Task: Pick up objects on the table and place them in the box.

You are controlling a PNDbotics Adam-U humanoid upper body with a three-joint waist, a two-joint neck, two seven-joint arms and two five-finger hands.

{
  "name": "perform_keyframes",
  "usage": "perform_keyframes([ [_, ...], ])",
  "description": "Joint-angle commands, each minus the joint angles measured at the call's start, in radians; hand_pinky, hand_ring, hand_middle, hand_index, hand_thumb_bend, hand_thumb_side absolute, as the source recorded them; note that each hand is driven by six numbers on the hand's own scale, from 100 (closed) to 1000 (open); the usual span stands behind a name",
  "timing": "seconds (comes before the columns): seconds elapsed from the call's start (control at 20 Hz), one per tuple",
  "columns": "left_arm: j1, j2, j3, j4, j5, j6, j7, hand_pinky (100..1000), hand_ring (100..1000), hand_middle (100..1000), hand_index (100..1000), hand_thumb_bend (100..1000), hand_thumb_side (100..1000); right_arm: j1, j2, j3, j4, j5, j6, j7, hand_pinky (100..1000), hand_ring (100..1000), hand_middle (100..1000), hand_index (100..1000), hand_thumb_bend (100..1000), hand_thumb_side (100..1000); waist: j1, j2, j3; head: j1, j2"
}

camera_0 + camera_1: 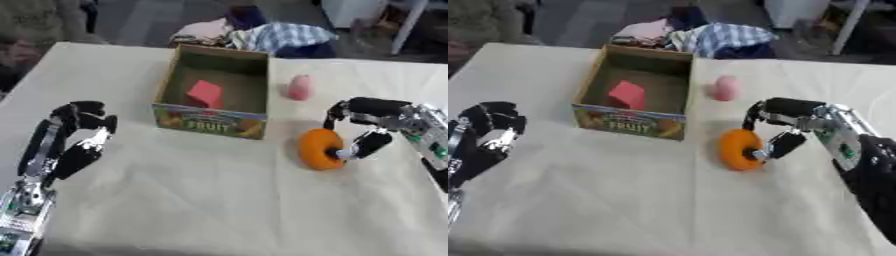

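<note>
An open cardboard box (168, 100) printed FRUIT stands at the table's middle back, and a red block (205, 94) lies inside it. A small pink object (300, 87) sits on the table just right of the box. An orange round fruit (317, 148) lies in front of it. My right hand (367, 125) reaches in from the right, its fingers curving over the fruit's top and its thumb at the fruit's right side. My left hand (74, 137) hovers at the left of the table, fingers curled, holding nothing.
A cream cloth covers the table (210, 200). A heap of clothes (262, 37) lies beyond the far edge behind the box. The box's right wall stands close to the pink object.
</note>
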Motion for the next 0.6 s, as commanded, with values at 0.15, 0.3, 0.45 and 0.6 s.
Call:
perform_keyframes([
  [0.15, -0.006, 0.014, 0.007, -0.012, 0.002, 0.000, 0.001, 689, 630, 614, 738, 335, 466, -0.019, 0.011, -0.021, 0.030, 0.081, -0.012, -0.116, 636, 638, 384, 463, 368, 255, 0.005, -0.011, 0.002, -0.001, 0.000],
  [0.3, -0.005, 0.014, 0.007, -0.012, 0.003, 0.001, 0.001, 689, 630, 614, 739, 335, 468, -0.029, 0.010, -0.024, 0.016, 0.084, -0.022, -0.162, 620, 599, 313, 383, 316, 160, 0.004, -0.012, 0.002, -0.001, -0.001],
  [0.45, -0.006, 0.014, 0.007, -0.012, 0.003, 0.000, 0.001, 689, 630, 614, 739, 335, 468, -0.050, 0.000, -0.029, -0.018, 0.041, -0.015, -0.173, 612, 577, 289, 360, 257, 122, 0.003, -0.012, 0.000, -0.001, -0.002],
  [0.6, -0.006, 0.015, 0.007, -0.012, 0.002, 0.000, 0.001, 689, 630, 614, 739, 335, 467, -0.084, -0.019, -0.028, -0.081, -0.015, -0.001, -0.161, 608, 571, 286, 358, 235, 118, 0.002, -0.014, -0.001, -0.001, -0.003],
])
